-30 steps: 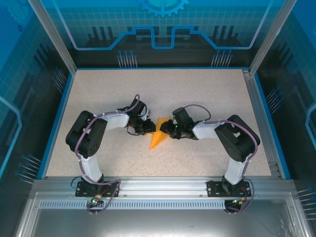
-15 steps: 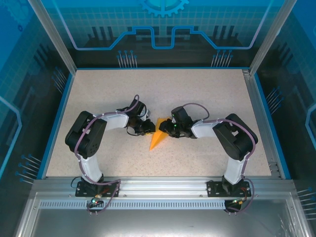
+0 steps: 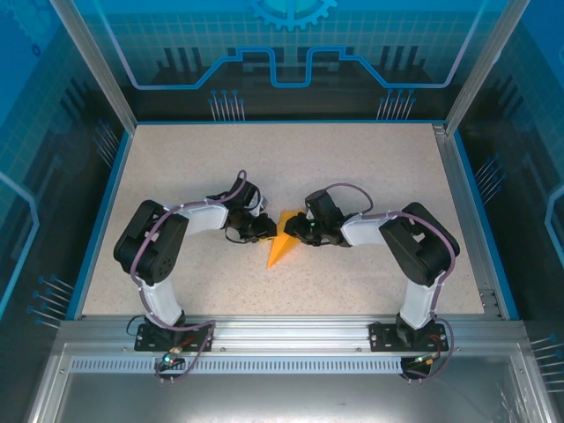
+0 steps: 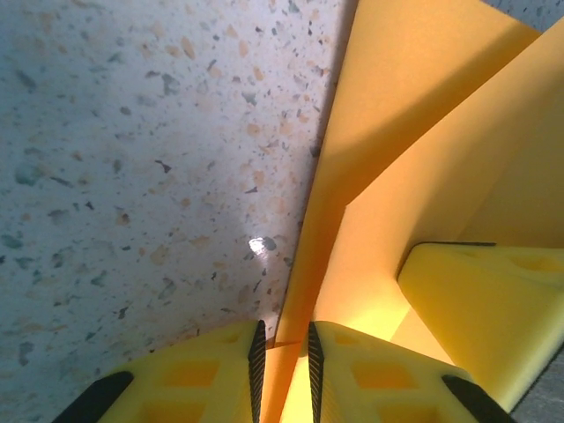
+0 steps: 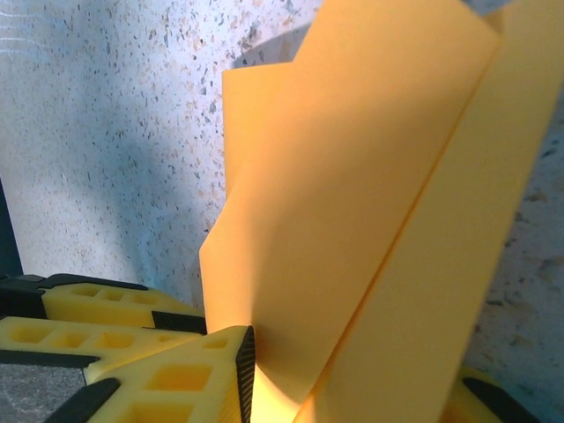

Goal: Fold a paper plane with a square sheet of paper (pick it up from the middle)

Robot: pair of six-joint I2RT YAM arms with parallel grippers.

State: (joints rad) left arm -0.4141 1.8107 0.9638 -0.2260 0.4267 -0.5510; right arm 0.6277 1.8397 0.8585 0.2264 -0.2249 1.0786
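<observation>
Orange-yellow paper plane (image 3: 280, 245), part-folded, mid-table (image 3: 370, 167), tip toward near edge: left gripper (image 3: 268, 227) fingers nearly closed, pinching its edge; right gripper (image 3: 297, 231) fingers straddle a raised fold w/ wider gap, can't tell if gripping.

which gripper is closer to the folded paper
Neither, it's a tie: the left gripper is clamped on the left edge of the folded paper, and the right gripper has its jaws astride the right side.

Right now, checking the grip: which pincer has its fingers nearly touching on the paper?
The left pincer: its fingers nip an edge of the orange paper; on the right pincer the fingers stand wider apart.
</observation>
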